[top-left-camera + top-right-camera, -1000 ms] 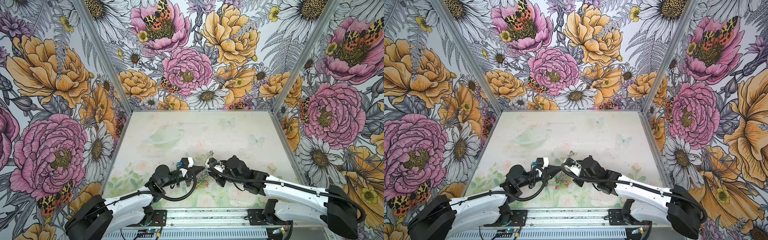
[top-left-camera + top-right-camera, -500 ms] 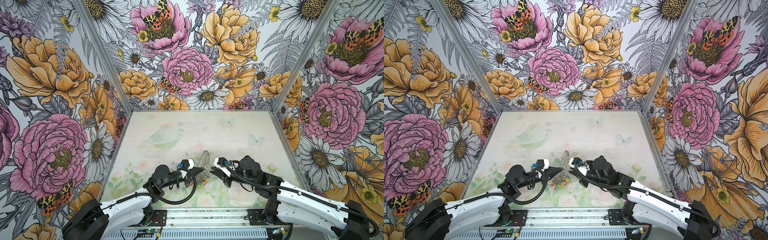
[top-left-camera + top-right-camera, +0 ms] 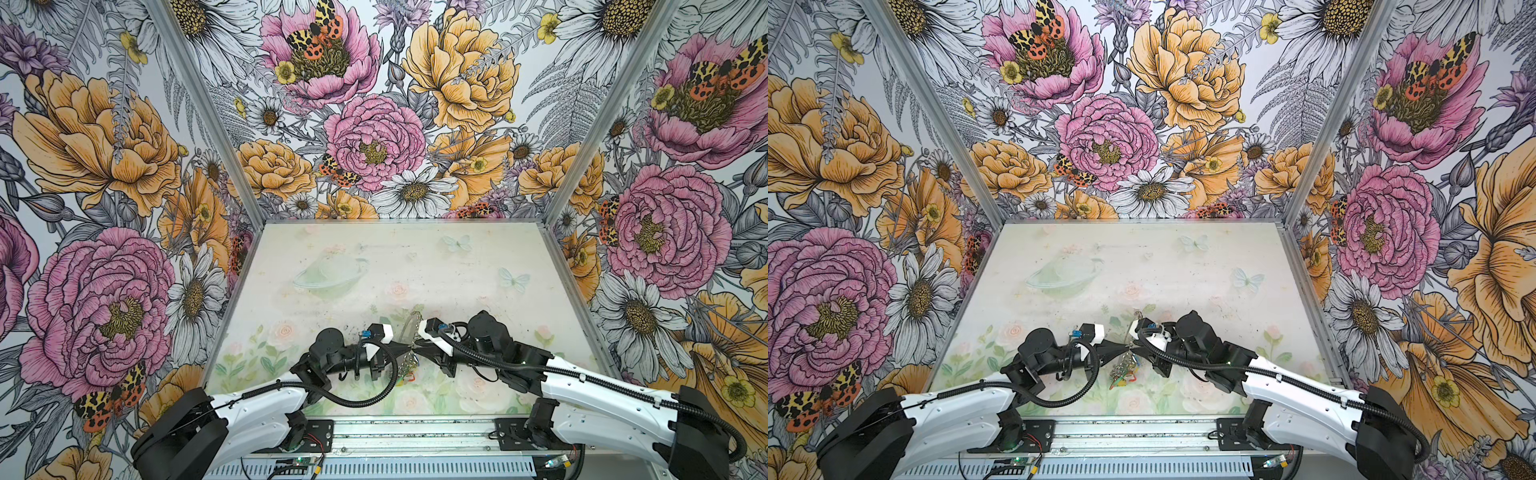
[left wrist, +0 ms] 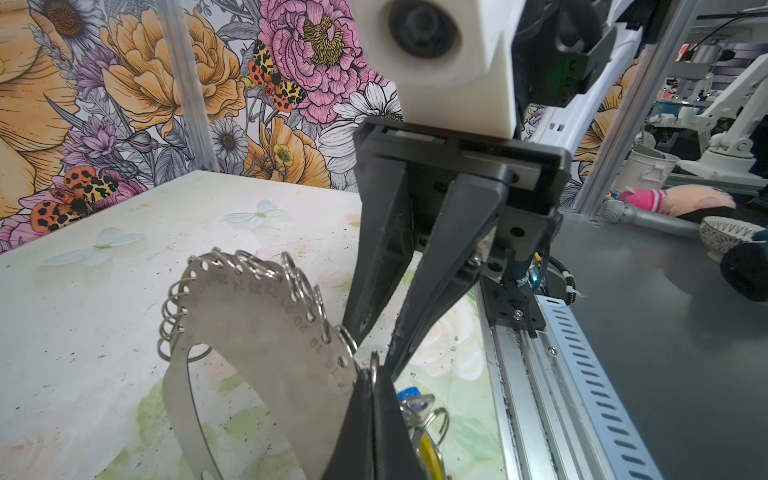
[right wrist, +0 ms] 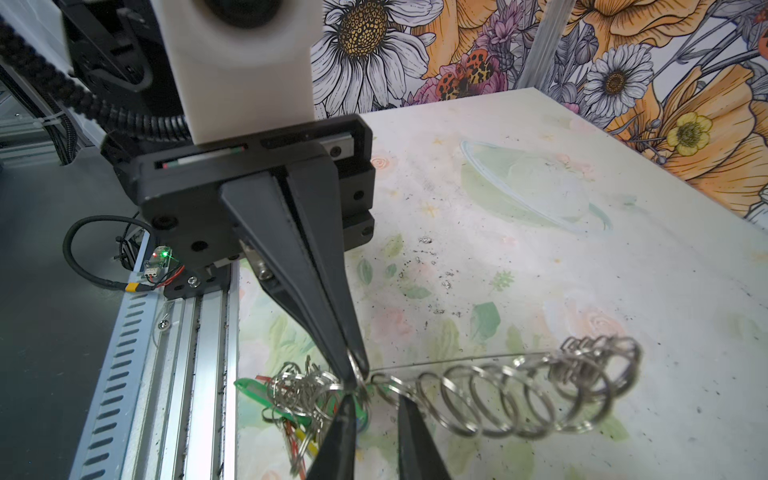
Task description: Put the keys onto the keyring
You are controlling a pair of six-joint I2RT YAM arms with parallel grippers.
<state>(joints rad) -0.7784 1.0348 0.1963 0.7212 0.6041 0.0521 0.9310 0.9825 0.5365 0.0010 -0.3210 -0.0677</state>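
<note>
The keyring, a flat grey oval plate edged with small wire rings, stands on edge above the mat in both top views. My left gripper is shut on its rim at a wire ring. My right gripper faces it from the other side. Its fingers are a little apart, with a wire ring of the keyring lying between the tips. A blue tag with a silvery key shows just behind my left fingers. Whether it hangs from a ring I cannot tell.
A bunch of keys with green, red and yellow tags hangs below the keyring near the mat's front edge. The metal rail runs along the front. Flowered walls close the other three sides.
The right gripper had drawn back to the right half a second ago and has now come back against the keyring. The left gripper has kept its hold and barely moved.
</note>
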